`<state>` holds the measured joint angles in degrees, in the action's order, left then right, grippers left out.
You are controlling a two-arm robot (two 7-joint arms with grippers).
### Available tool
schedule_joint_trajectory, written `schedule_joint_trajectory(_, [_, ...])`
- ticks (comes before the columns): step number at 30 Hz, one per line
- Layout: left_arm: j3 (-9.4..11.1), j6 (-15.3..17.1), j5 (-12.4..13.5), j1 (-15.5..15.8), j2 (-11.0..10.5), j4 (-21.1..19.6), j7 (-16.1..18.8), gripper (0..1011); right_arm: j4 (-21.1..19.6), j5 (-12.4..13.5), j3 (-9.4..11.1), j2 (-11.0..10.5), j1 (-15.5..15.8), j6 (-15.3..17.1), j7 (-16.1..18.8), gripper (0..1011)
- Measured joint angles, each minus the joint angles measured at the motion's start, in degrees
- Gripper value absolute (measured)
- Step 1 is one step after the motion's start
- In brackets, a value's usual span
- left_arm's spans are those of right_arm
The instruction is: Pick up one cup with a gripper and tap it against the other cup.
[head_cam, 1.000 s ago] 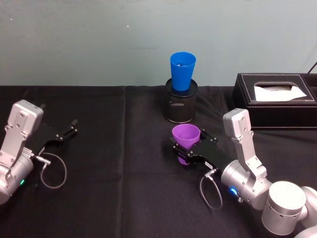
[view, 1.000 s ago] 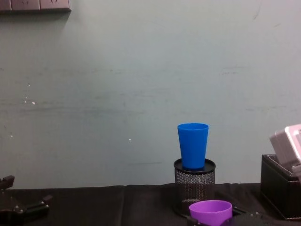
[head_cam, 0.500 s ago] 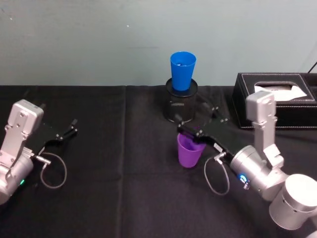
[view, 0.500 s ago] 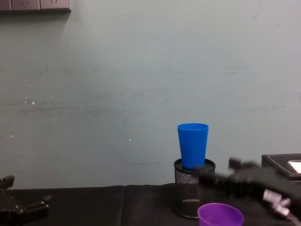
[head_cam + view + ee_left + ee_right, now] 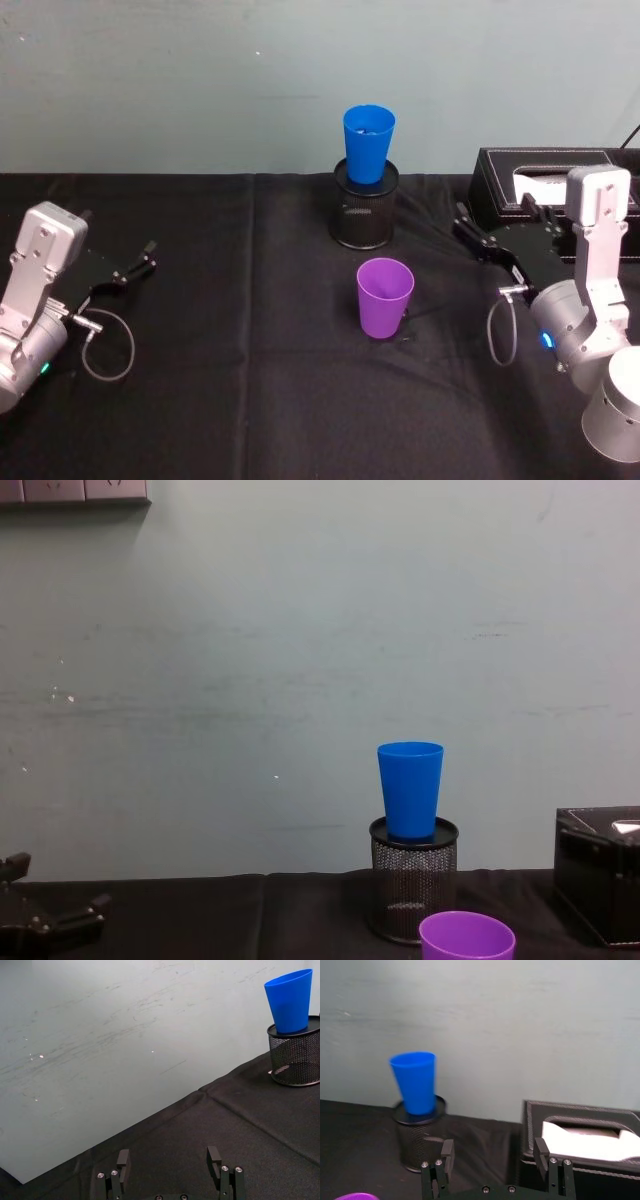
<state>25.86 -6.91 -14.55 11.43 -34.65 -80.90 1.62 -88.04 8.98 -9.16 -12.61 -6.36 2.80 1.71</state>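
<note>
Standing upright just left of the right gripper (image 5: 478, 238), jaws apart and empty, purple cup (image 5: 385, 297); nearer than left gripper (image 5: 140, 262), also open.

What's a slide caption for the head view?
Purple cup stands free on the black cloth; blue cup sits on the mesh pot; right claw open beside it.

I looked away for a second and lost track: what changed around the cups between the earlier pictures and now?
The right tool let go of the purple smooth plastic tumbler and drew back to the right, open, in front of the black box with white stitching. The tumbler now stands free on the black cloth. The bright blue smooth plastic tumbler on the black wire-mesh pot and the open left tool stayed put.
</note>
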Motion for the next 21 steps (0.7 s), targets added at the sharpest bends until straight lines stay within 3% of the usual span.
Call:
schedule_joint_trajectory(6, [0.0,0.0,0.0,0.0,0.0,0.0,0.0,1000,2.12,-0.88,0.93,0.99,-0.77,0.08,-0.66,1002])
schedule_joint_trajectory(21, [0.0,0.0,0.0,0.0,0.0,0.0,0.0,1000,1.84,-0.77,0.73,0.84,-0.67,0.08,-0.63,1002])
